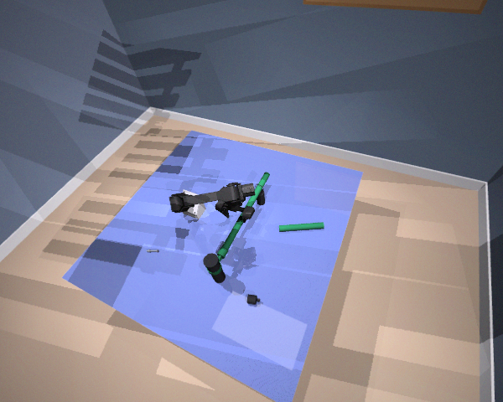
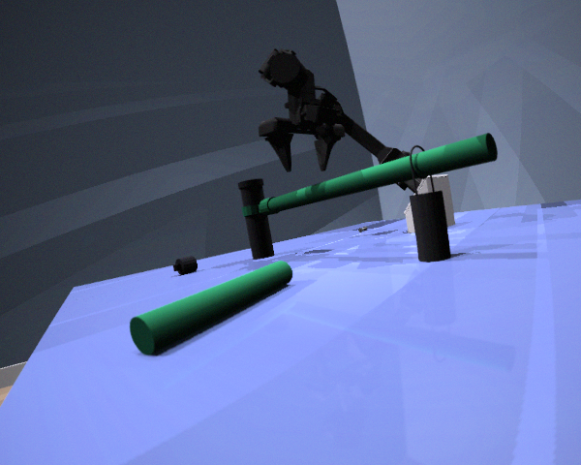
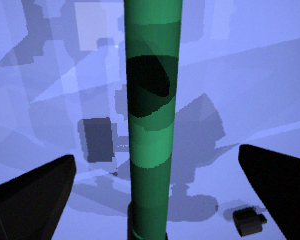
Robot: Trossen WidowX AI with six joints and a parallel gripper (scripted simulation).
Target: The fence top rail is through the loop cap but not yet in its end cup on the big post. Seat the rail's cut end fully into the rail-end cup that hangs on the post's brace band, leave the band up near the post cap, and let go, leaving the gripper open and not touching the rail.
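The green rail (image 1: 231,238) (image 2: 351,182) (image 3: 152,135) runs through the wire loop (image 2: 417,146) on the short black post (image 1: 261,198) (image 2: 431,228). Its other end meets the green rail-end cup (image 1: 221,253) (image 2: 264,205) at the big black post (image 1: 218,278) (image 2: 259,240); the cup hides that end, so its depth inside cannot be told. The green brace band (image 2: 250,210) sits up near the post cap (image 1: 210,260) (image 2: 251,184). My gripper (image 1: 235,217) (image 2: 306,169) is wide open and empty, above the rail, fingertips either side and apart from it.
A loose green tube (image 1: 301,227) (image 2: 215,307) lies on the blue mat (image 1: 265,354) (image 2: 381,400). A small black fitting (image 1: 251,299) (image 2: 186,264) (image 3: 247,221) lies near the big post. A small bolt (image 1: 152,250) lies left of it. The white arm base (image 1: 195,210) stands behind the rail.
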